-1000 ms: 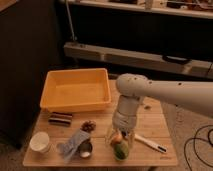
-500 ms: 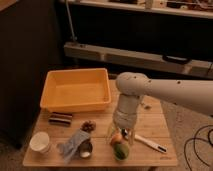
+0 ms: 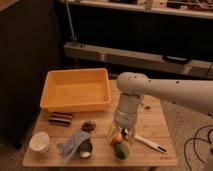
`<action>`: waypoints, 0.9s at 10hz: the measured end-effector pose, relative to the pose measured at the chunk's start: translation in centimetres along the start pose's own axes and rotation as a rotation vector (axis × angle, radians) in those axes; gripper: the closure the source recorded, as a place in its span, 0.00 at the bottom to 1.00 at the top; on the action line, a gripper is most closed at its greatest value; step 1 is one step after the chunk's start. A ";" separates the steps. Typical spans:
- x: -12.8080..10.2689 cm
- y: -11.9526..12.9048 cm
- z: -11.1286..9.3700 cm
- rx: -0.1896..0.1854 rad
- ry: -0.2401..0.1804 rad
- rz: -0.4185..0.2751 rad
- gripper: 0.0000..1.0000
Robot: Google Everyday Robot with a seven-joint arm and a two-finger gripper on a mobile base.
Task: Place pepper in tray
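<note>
Camera view: reaching for the pepper, claw wide above it.

I have the two-finger gripper point(image 3: 121, 134) pointing down at the table's six o'clock edge, jaws spread wide and holding nothing that I can see. Right beneath it sits the small dark green rounded pepper point(image 3: 120, 150) on the wooden slatted table point(image 3: 155, 126), with a small orange round fruit point(image 3: 116, 138) just beside it at eleven o'clock. The large rectangular yellow-orange plastic tray point(image 3: 75, 103) lies at ten o'clock from the gripper. Next, I judge, I must lower onto the pepper, close without catching the fruit, then lift towards the tray.
</note>
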 end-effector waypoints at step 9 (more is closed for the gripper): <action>-3.0 -0.9 2.3 -0.075 0.052 -0.002 0.35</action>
